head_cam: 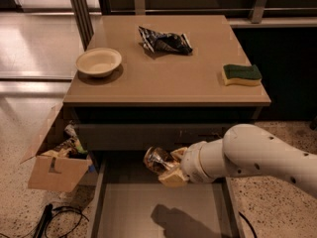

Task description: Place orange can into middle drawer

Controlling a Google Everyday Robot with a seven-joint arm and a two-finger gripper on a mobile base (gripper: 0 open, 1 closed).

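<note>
The orange can (157, 159) is a shiny bronze-and-silver can lying on its side in my gripper (173, 166), whose cream fingers are shut on it. I hold it in the air above the back part of the open middle drawer (106, 180), a wide grey box with a flat floor (133, 207). My white arm (247, 157) comes in from the right. Its shadow falls on the drawer floor below.
On the tan tabletop (168, 78) sit a cream bowl (98, 61), a dark foil snack bag (164, 40) and a green-and-yellow sponge (241, 74). A closed drawer front (124, 135) runs above the open drawer. A cardboard box (54, 160) of clutter and a cable (54, 217) lie at the left.
</note>
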